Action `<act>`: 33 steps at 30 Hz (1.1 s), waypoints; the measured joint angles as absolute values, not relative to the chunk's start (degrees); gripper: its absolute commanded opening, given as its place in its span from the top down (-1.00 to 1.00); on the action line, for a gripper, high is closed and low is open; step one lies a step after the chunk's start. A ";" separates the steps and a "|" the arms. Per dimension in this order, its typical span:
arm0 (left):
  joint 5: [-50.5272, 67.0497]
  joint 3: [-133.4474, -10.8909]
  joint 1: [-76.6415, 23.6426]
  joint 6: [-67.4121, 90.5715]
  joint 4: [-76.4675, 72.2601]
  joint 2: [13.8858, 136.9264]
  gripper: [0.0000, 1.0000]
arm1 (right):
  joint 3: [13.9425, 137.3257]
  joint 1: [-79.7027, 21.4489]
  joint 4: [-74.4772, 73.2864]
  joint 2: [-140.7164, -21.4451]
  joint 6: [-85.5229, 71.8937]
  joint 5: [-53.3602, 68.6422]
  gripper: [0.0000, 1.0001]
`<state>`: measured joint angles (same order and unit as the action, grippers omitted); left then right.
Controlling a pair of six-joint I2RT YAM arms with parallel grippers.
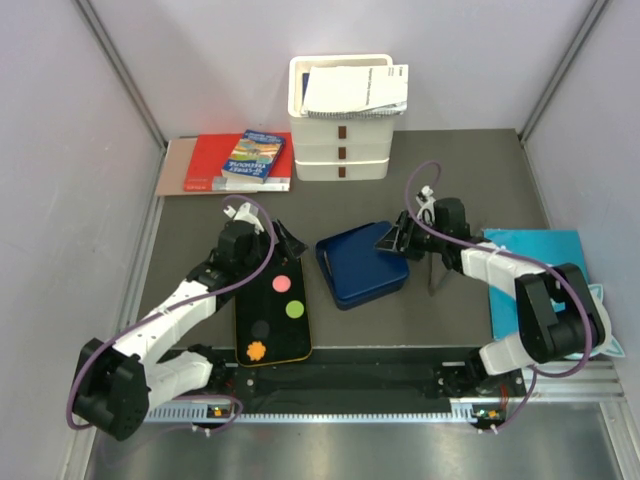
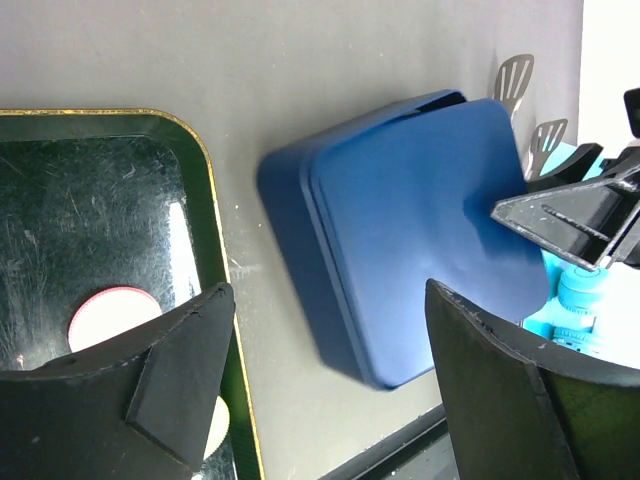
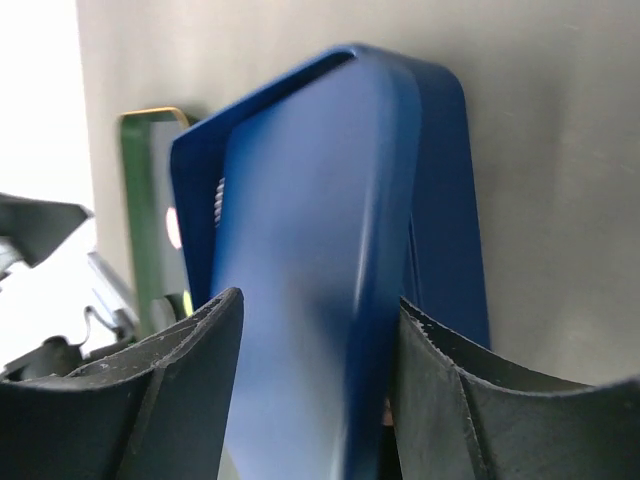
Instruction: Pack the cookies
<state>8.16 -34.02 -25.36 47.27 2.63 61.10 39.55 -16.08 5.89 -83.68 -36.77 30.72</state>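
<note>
**Four cookies [image 1: 295,309] on the tray [image 1: 255,300], one claw at the lid [image 3: 300,250] of the blue tin [image 1: 362,263]**

At the tin's right-hand edge, the right gripper [image 1: 390,238] has one jaw on each side of the lid's rim. The gap between the jaws is middling. The lid is blurred in the wrist view, so I cannot tell whether they pinch it or only bracket it. On that side the lid looks tipped slightly off the base. That suits a claw placed there to prise the box open, which must happen before anything goes in.

The left gripper [image 2: 328,290] hangs with its jaws wide apart and nothing between them. It is over the strip of table between tin and tray, probably ready to fetch a biscuit or steady the box.

All the cookies lie on the black, gold-rimmed tray just left of the tin. The pink cookie [image 1: 282,284], green cookie [image 1: 295,309], black cookie [image 1: 262,328] and orange cookie [image 1: 256,351] run in a rough line toward the near edge.

Everything rests on a dark grey mat [image 1: 450,160]. A white drawer unit [image 1: 340,150] topped with papers stands behind the tin, and books [image 1: 225,165] lie at the back left. A turquoise board [image 1: 535,250] lies to the right, with two small slotted spatulas [image 2: 515,75] beside it. Pale walls [image 1: 80,200] close in the sides and back.
</note>
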 measured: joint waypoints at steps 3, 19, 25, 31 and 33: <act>8.19 -34.02 -25.36 47.03 2.72 61.17 -0.64 | 39.55 -16.08 2.85 -83.05 -35.44 28.47 -0.11; 9.85 -34.02 -25.36 46.78 2.39 64.93 -0.61 | 43.31 -19.44 -7.57 -79.02 -33.19 23.09 -0.19; 10.31 -34.63 -26.22 46.83 0.12 70.13 -0.54 | 46.74 -19.44 -11.75 -77.08 -31.31 20.56 -0.21; 10.28 -37.21 -28.91 46.81 -1.32 75.55 -0.54 | 47.05 -19.46 -15.07 -76.66 -29.47 16.71 -0.20; 10.28 -37.78 -29.50 46.81 -1.98 76.49 -0.54 | 47.05 -19.46 -16.16 -76.66 -28.88 15.00 -0.19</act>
<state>10.28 -37.78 -29.50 46.81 -1.98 76.49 47.05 -19.46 -16.16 -76.66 -28.88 15.00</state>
